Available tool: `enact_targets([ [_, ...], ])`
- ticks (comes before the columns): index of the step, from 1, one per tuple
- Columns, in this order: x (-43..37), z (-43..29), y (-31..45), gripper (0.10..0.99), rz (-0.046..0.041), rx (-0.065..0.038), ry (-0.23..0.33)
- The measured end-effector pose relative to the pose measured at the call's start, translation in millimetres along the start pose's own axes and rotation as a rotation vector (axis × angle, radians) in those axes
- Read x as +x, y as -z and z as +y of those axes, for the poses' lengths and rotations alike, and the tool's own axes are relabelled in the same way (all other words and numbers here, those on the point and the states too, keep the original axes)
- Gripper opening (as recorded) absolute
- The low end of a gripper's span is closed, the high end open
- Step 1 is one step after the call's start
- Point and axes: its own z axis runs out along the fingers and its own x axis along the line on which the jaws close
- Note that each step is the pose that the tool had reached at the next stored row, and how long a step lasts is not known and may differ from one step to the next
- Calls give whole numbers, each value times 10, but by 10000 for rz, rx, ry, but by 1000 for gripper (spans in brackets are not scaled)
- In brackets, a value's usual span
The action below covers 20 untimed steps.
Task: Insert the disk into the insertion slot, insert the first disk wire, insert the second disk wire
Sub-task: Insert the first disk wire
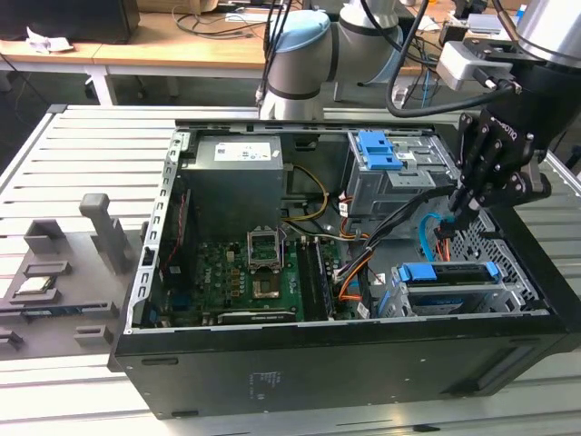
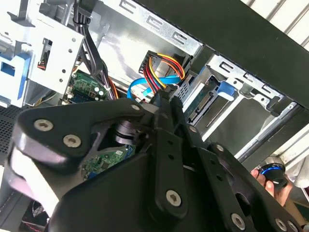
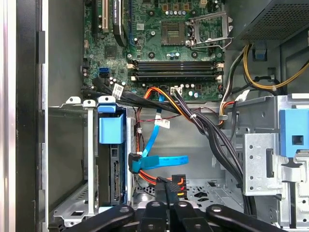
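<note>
The disk (image 1: 449, 272) sits in the slot (image 1: 398, 298); the gripper (image 3: 167, 183) pinches the first wire (image 2: 164, 63) plug just beside its connector end, likely for mating.

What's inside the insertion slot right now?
The disk, in its blue caddy, sits inside the insertion slot; its connector edge shows. The cage walls cover the rest of its body.
</note>
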Motion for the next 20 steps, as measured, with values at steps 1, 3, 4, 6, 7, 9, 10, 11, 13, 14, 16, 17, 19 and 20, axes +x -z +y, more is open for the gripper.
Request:
enact_targets([
  [1, 0, 0, 0, 235, 0, 0, 0],
  [3, 0, 0, 0, 302, 0, 0, 0],
  [4, 0, 0, 0, 302, 0, 0, 0],
  [6, -32, 0, -6, 302, 12, 1, 0],
  [7, -42, 0, -16, 302, 38, 1, -1],
  [9, -43, -1, -46, 302, 63, 1, -3],
  [10, -44, -2, -60, 302, 67, 1, -2],
  [11, -44, -2, -72, 302, 68, 2, -2],
  [13, -45, -4, -107, 302, 71, 1, -3],
  [14, -45, -4, -115, 302, 82, 2, -3],
  [16, -45, -4, -116, 302, 97, 2, -4],
  [17, -45, -4, -115, 302, 97, 2, -4],
  [19, -45, -4, -116, 290, 97, 2, -4],
  [20, -45, -4, -116, 220, 97, 2, -4],
])
